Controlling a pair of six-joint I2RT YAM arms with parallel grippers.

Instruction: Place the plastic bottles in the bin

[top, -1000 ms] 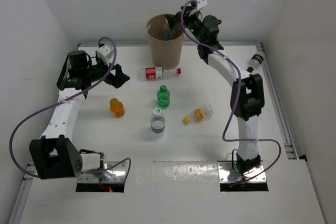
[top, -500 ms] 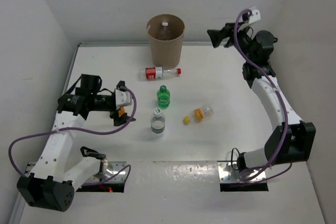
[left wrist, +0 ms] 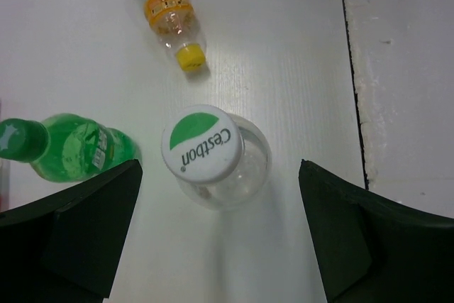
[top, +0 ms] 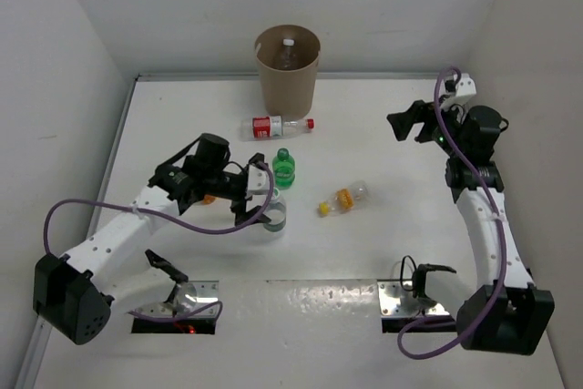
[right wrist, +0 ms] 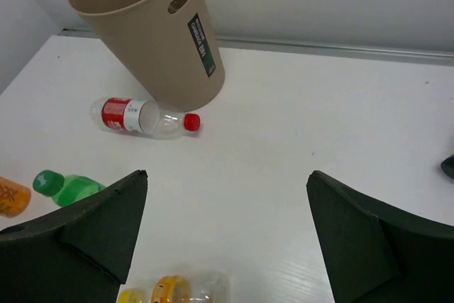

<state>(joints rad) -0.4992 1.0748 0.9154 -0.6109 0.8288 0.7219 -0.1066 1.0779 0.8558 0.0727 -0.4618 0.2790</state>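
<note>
The tan bin (top: 287, 75) (right wrist: 149, 33) stands at the back centre, with a white-capped bottle (top: 288, 43) showing inside it. A red-labelled bottle (top: 278, 125) (right wrist: 138, 116) lies just in front of the bin. Nearer stand a green bottle (top: 283, 166) (left wrist: 67, 148) and a clear white-capped bottle (top: 274, 213) (left wrist: 213, 154). A yellow-capped bottle (top: 343, 198) (left wrist: 174, 23) lies to their right. My left gripper (top: 262, 199) (left wrist: 220, 168) is open, over the white-capped bottle, fingers either side and apart from it. My right gripper (top: 407, 125) (right wrist: 227, 182) hangs open and empty at the right.
An orange bottle (right wrist: 10, 196) is mostly hidden under my left arm in the top view. Walls close the table at the back and both sides. A metal rail (top: 496, 225) runs along the right edge.
My left arm swung from the far left to the centre, over the white-capped bottle. My right gripper left the bin's mouth and swung right; a bottle now shows inside the bin.
</note>
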